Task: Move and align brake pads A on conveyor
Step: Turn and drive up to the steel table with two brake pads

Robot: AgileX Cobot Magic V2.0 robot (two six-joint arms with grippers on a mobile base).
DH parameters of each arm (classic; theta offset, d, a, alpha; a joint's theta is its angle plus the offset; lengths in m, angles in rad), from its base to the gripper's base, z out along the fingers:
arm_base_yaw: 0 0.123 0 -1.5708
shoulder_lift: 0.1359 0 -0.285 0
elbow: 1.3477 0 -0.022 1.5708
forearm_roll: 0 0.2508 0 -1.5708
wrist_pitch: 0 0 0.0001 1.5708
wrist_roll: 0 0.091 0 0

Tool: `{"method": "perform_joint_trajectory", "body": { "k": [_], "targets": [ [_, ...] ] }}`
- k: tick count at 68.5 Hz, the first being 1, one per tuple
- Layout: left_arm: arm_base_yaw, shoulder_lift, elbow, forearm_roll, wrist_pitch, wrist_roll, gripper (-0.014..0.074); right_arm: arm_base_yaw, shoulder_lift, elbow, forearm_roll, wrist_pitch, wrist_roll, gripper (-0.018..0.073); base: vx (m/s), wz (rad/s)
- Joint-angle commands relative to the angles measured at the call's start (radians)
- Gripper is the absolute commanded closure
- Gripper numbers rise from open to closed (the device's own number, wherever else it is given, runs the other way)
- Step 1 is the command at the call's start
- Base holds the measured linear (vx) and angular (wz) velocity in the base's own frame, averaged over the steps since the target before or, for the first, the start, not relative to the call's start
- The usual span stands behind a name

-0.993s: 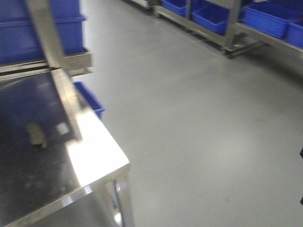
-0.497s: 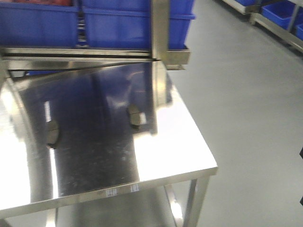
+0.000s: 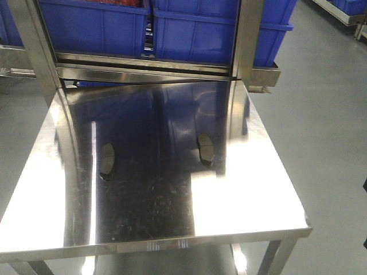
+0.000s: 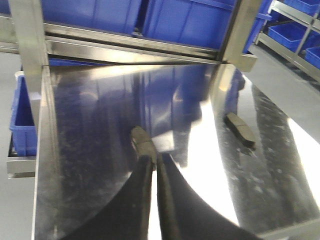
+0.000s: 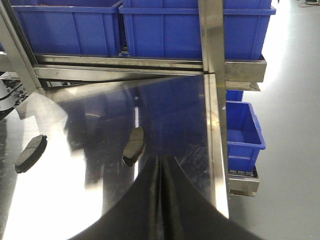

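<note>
On the shiny steel table [image 3: 252,195], one dark grey curved brake pad [image 4: 141,141] lies at 12 o'clock off the left gripper's [image 4: 154,157] clenched, empty fingers, and a second pad [image 5: 134,145] at 11 o'clock off the right gripper's [image 5: 161,161], also clenched.

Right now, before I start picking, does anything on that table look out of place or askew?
Nothing looks spilled or damaged. Two brake pads lie loose on the steel table, well apart: the left pad and the right pad, which sits slightly farther back. No conveyor shows in any view.
</note>
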Motion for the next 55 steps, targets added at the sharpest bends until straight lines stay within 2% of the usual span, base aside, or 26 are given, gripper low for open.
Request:
{"method": "perform_joint_trajectory", "body": {
  "k": [1, 55],
  "targets": [
    [-0.004, 0.006, -0.026, 0.001, -0.075, -0.002, 0.0603, -0.002, 0.008, -0.028, -0.013, -0.075, -0.004, 0.0568, 0.11, 0.16],
    [-0.004, 0.006, -0.026, 0.001, -0.075, -0.002, 0.0603, -0.002, 0.008, -0.028, -0.013, -0.075, -0.004, 0.0568, 0.14, 0.06]
  ]
}}
